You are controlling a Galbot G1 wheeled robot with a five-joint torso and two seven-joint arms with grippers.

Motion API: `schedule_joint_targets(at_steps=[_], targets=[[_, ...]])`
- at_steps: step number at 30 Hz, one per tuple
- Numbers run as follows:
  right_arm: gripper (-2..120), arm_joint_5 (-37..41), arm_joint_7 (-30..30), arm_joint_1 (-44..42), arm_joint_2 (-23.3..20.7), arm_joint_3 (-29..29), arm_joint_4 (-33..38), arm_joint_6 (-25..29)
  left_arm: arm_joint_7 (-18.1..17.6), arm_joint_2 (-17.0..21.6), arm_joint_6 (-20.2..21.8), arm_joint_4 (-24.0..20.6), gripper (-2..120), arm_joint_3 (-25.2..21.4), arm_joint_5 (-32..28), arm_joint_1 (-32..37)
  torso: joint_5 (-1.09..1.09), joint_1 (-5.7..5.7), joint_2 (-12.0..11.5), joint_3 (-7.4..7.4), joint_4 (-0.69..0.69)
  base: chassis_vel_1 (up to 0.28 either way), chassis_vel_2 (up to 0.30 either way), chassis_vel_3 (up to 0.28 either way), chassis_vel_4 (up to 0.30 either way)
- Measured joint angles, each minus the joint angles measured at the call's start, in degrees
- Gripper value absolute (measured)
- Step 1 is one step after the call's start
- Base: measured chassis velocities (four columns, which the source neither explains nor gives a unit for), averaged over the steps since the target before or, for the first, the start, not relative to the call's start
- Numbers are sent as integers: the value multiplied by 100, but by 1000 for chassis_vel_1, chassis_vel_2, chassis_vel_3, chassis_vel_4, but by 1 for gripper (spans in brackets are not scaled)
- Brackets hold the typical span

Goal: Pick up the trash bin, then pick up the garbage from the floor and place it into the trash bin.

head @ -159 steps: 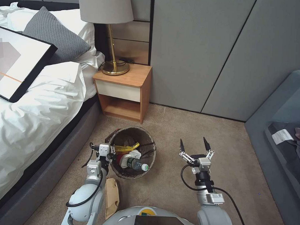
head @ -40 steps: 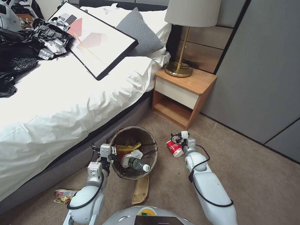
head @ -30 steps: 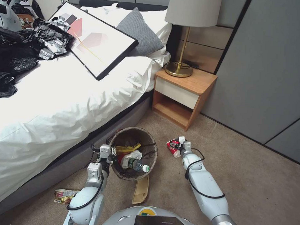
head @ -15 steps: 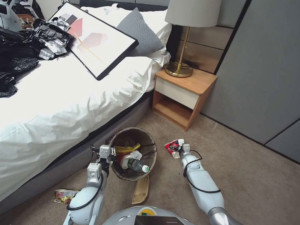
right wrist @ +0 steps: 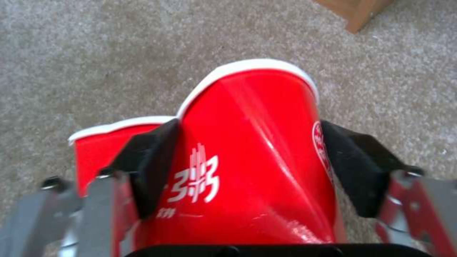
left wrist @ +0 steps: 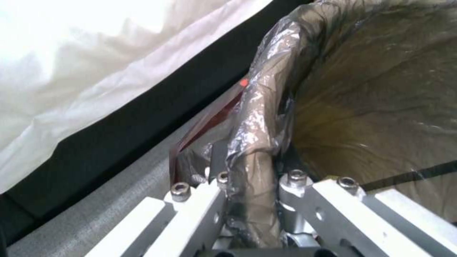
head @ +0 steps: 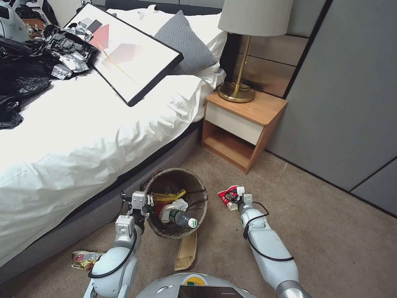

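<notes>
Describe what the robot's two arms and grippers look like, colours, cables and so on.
Both arms are smooth, rounded, glossy white-grey shells with a black cable looping along each forearm. The left gripper has a boxy silver-white wrist block and white metal linkage bars with silver bolts. The right gripper has a similar small silver-white block; its fingers are black wedge-shaped pads on grey metal links. A darker metallic joint shows at the right arm's base.

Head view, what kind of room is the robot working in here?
Most likely a bedroom, perhaps a hotel room: a bed with white bedding and a grey pillow, a wooden nightstand carrying a brass lamp, and carpet underfoot.
</notes>
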Motion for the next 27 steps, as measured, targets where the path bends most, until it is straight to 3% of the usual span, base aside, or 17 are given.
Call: schedule_joint_targets(at_steps=[5,13,27], targets=[[48,36,42,-184,-30,27,201,2,0,9,0,-6,3,3,-1,-18,1,0,0,0,0,0,0,0,0],[33,90,119,-355,-52,16,529,-6,2,9,0,-5,3,14,-3,-43,2,0,0,0,0,0,0,0,0],[33,65,136,-345,-77,6,588,85,9,2,0,43,3,11,-4,-80,3,0,0,1,1,0,0,0,0]])
